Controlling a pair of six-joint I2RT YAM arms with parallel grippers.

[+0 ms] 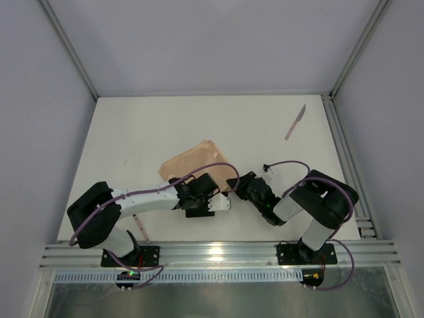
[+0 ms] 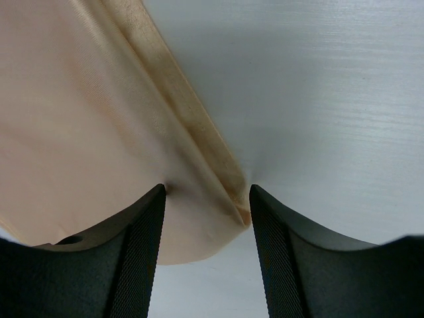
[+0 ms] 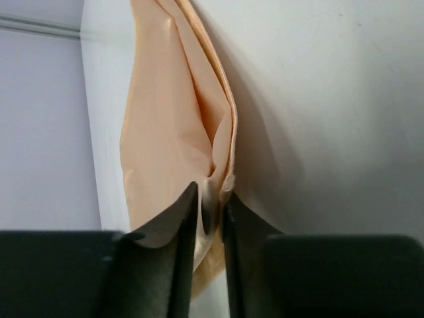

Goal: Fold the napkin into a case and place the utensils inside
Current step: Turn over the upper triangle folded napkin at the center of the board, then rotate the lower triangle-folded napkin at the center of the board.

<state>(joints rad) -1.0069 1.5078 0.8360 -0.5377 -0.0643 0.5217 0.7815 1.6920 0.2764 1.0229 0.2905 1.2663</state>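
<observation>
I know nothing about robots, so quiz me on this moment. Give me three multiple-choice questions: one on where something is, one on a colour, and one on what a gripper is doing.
1. Where does the knife lie, relative to the napkin?
A. On top of it
B. Apart from it, on the far right of the table
C. Tucked inside it

2. What colour is the napkin?
A. Peach-orange
B. Blue
C. Green

3. How does the right gripper stand?
A. Wide open over bare table
B. Nearly shut, pinching a fold of the napkin
C. Clamped on the knife

Answers:
1 B: the overhead view shows the knife alone near the far right edge.
2 A: all three views show peach-orange cloth.
3 B: the right wrist view shows cloth squeezed in the gripper's narrow gap.
</observation>
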